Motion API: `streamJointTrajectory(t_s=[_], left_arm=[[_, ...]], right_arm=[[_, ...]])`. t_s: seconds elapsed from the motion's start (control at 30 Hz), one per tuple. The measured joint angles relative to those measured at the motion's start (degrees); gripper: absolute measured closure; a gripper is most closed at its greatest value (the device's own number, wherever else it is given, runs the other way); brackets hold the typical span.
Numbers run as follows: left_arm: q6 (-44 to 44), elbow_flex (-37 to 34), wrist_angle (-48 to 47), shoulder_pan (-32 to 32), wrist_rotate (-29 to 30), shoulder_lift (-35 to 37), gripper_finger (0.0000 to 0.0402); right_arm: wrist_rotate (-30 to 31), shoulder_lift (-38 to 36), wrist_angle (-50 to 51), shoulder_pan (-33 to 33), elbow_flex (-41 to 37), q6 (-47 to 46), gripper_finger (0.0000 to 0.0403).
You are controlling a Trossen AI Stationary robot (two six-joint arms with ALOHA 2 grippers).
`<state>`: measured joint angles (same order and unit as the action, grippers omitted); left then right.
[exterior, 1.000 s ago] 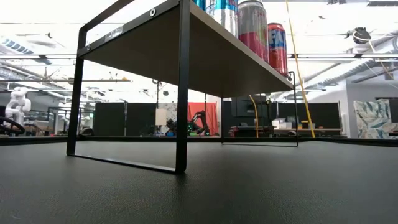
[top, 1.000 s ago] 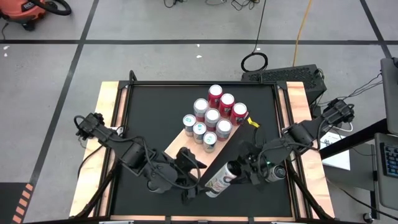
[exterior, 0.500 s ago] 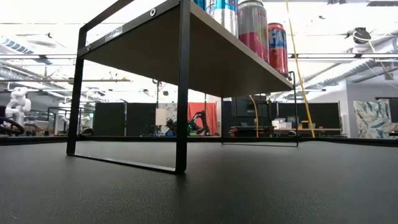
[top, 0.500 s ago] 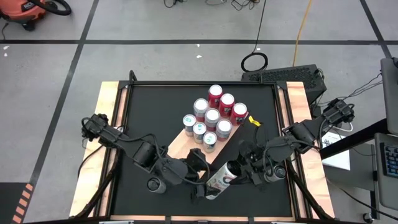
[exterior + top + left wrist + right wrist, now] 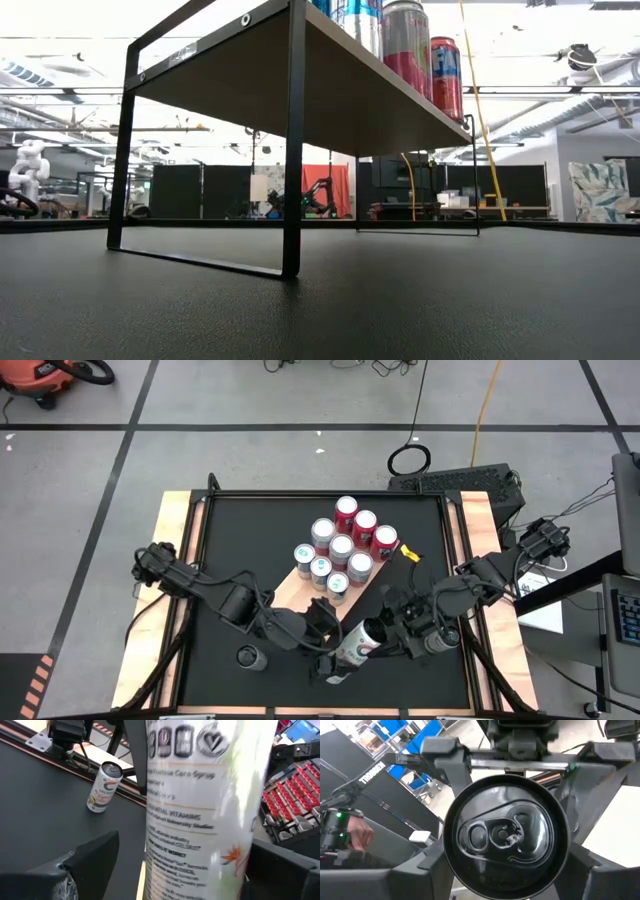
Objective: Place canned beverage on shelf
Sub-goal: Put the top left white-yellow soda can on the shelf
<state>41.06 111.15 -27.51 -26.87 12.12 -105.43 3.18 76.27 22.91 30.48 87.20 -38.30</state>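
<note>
A white canned beverage hangs above the table's near middle, tilted, with its dark top toward my right wrist. My right gripper is shut on it. My left gripper is open. Its fingers stand on either side of the can's printed body, and a gap shows at one finger. The tan shelf stands at the table's middle on a black frame, with several cans upright on it. My right gripper pinches the can's round wall near its top end between its two fingers, one on each side. The fingers run along the can, coming from the table's right side. The can is lifted clear of the table, its bottom end sloping toward the near edge.
A second can stands upright on the black tabletop near its near left part; it shows in the left wrist view as a white can. Bare shelf board lies at the shelf's near end. Wooden side rails flank the table.
My left gripper has gone toward the table's right, up to the can held by my right gripper, and its open fingers now straddle it. That move has uncovered the second can on the tabletop. The held can has kept its place.
</note>
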Motion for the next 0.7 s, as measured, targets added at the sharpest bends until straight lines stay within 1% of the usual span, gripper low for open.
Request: streamJointTrajectory(t_s=[0.1, 0.17, 0.33, 0.43, 0.53, 0.6, 0.7], left_arm=[[0.15, 0.00, 0.16, 0.07, -0.04, -0.02, 0.0010], [0.14, 0.00, 0.25, 0.20, -0.04, 0.00, 0.0024], [0.17, 0.00, 0.20, 0.19, -0.09, 0.00, 0.0076], [0.20, 0.00, 0.14, 0.17, -0.14, 0.00, 0.0110], [0.13, 0.00, 0.09, 0.17, -0.17, 0.00, 0.0135], [-0.04, 0.00, 0.07, 0.17, -0.19, 0.00, 0.0146], [0.00, 0.00, 0.07, 0.17, -0.17, 0.00, 0.0150]], right_arm=[[0.02, 0.00, -0.16, 0.00, 0.00, 0.02, 0.0168], [0.04, 0.00, -0.19, 0.00, 0.00, 0.02, 0.0168], [1.54, 0.00, -0.04, 0.00, 0.00, 0.78, 0.0168], [1.61, 0.00, 0.03, -0.04, 0.00, 1.09, 0.0168], [1.57, 0.00, -0.01, -0.11, 0.00, 1.04, 0.0167], [1.59, 0.00, 0.12, -0.11, 0.00, 1.01, 0.0166], [1.76, 0.00, 0.05, -0.11, 0.00, 1.07, 0.0160]])
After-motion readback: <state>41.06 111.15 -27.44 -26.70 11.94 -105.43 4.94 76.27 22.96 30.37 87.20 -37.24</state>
